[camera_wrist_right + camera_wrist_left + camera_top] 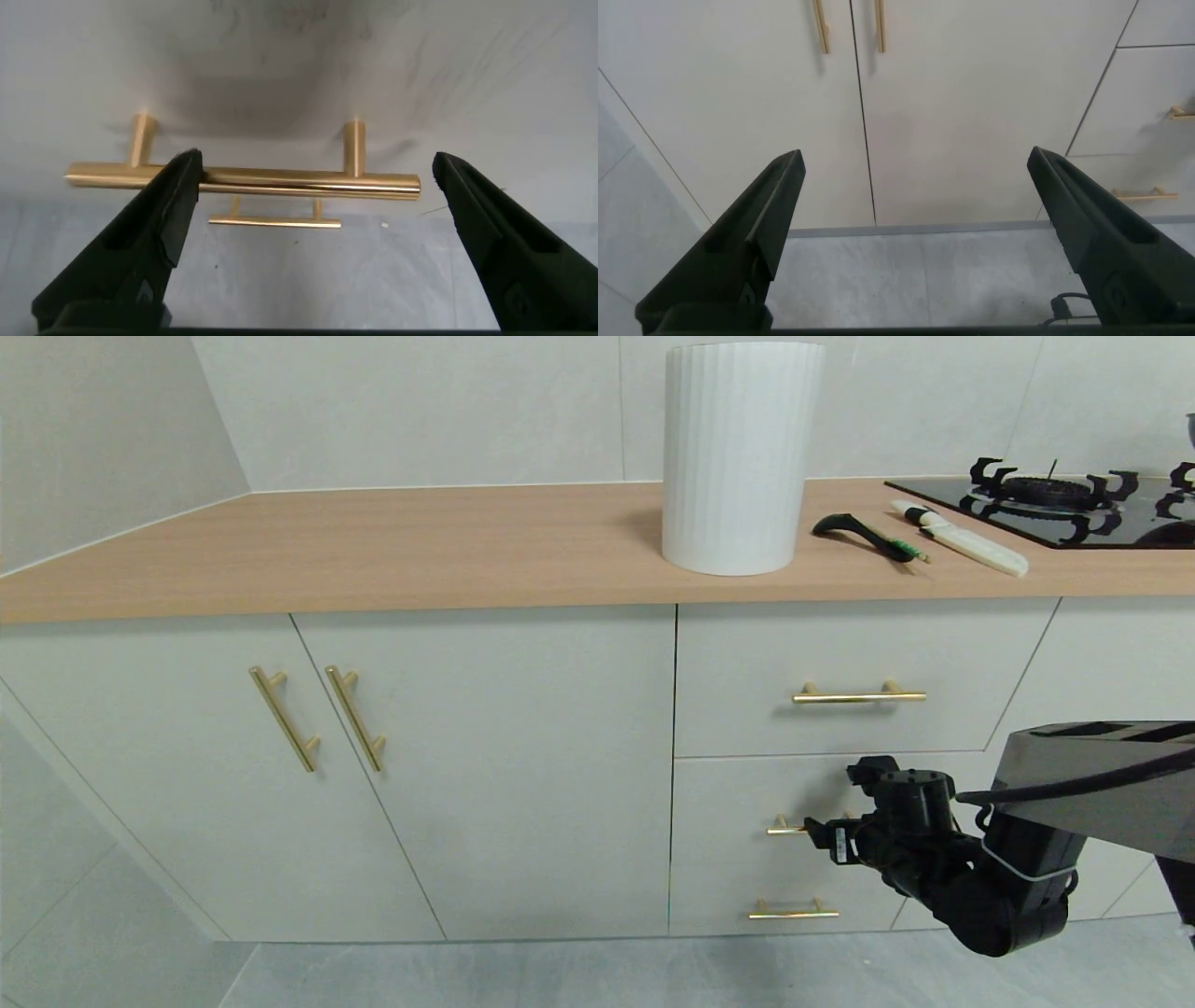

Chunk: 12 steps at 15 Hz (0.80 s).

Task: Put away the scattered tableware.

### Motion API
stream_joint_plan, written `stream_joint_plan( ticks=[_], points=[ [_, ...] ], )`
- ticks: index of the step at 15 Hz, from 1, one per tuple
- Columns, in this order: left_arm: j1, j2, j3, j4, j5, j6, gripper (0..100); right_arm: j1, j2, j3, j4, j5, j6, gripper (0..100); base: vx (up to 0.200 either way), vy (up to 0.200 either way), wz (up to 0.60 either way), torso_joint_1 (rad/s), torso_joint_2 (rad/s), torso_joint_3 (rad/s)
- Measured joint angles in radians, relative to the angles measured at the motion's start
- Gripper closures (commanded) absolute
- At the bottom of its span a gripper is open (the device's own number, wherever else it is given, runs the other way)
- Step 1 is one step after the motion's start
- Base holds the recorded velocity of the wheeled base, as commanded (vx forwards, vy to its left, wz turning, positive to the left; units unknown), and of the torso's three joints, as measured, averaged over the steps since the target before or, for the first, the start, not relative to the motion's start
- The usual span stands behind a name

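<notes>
While the right gripper (315, 161) is hanging wide open and empty just before the middle drawer handle (243, 177), the left gripper (915, 163) is gaping empty toward the cupboard doors (971, 112); the peeler (864, 535) and knife (962, 538) are lying on the table (373, 541) between canister (738, 457) and hob (1055, 499).

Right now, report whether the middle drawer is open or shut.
Shut. The middle drawer sits flush, no gap showing; the right claw is open before its handle, not gripping.

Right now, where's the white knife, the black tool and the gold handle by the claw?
white knife (976, 547), head view, on the table.
black tool (854, 529), head view, curved handle.
gold handle (280, 180), right wrist view, bar's middle.
</notes>
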Motion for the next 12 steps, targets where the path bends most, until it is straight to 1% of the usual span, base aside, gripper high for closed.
stream_joint_plan(
  ticks=[5, 12],
  points=[
    [0.0, 0.0, 0.0, 0.0, 0.0, 0.0, 0, 0.0, 0.022, -0.006, -0.002, -0.003, 0.0, 0, 0.0, 0.0, 0.0, 0.0, 0.0, 0.0],
    [0.0, 0.0, 0.0, 0.0, 0.0, 0.0, 0, 0.0, 0.003, 0.021, 0.017, -0.001, -0.003, 0, 0.0, 0.0, 0.0, 0.0, 0.0, 0.0]
  ],
)
